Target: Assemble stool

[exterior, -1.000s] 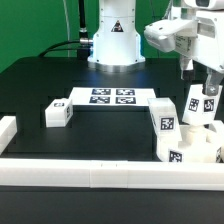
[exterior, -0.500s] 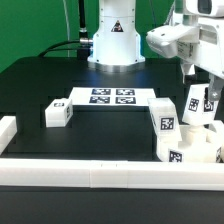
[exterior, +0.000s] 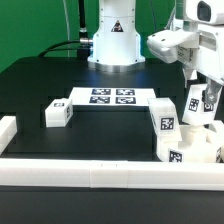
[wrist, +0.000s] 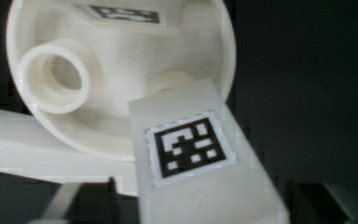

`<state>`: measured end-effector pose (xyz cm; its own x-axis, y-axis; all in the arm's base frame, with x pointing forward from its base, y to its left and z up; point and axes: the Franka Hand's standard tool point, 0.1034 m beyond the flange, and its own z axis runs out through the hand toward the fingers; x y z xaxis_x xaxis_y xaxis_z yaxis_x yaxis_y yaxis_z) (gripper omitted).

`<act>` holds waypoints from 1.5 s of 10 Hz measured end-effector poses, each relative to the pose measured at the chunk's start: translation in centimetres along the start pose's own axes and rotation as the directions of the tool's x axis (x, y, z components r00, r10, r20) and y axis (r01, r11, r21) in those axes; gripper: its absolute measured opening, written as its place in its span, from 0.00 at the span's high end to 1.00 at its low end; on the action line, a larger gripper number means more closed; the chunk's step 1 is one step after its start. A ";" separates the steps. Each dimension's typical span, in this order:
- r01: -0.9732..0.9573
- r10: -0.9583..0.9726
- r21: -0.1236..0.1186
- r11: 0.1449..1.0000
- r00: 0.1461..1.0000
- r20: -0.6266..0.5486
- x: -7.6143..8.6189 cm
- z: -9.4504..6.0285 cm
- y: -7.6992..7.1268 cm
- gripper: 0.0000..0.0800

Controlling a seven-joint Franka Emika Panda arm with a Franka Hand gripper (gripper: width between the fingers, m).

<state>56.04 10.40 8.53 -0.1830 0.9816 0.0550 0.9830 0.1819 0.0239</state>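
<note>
Gripper (exterior: pixel 207 86) was set over a leg (exterior: pixel 209 104) at the exterior view's far right, in the seat's socket; its jaws were still apart, not yet clamped on the leg. An off-centre pinch might have tipped the leg against its neighbour (exterior: pixel 192 106) or let it slip. The leg stood near upright, long axis roughly vertical, tag facing the exterior camera.

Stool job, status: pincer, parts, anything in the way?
Pincer straddling upright leg, not yet clamped. Leg stands in the seat's socket. Second leg loose at the exterior view's left. No obstruction seen.
</note>
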 end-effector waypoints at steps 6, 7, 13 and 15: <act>-0.055 0.055 0.024 0.998 0.998 0.001 -0.5 0.0 -0.2 0.58; -0.108 0.108 0.047 0.993 0.994 0.003 -0.8 0.0 -0.2 0.58; -0.562 0.561 0.073 0.824 0.827 0.036 -1.3 -0.1 0.2 0.57; -0.656 0.655 0.069 0.751 0.754 0.044 -1.3 -0.1 0.2 0.57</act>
<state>56.43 9.18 8.53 0.5063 0.8623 0.0133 0.8596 -0.5034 -0.0871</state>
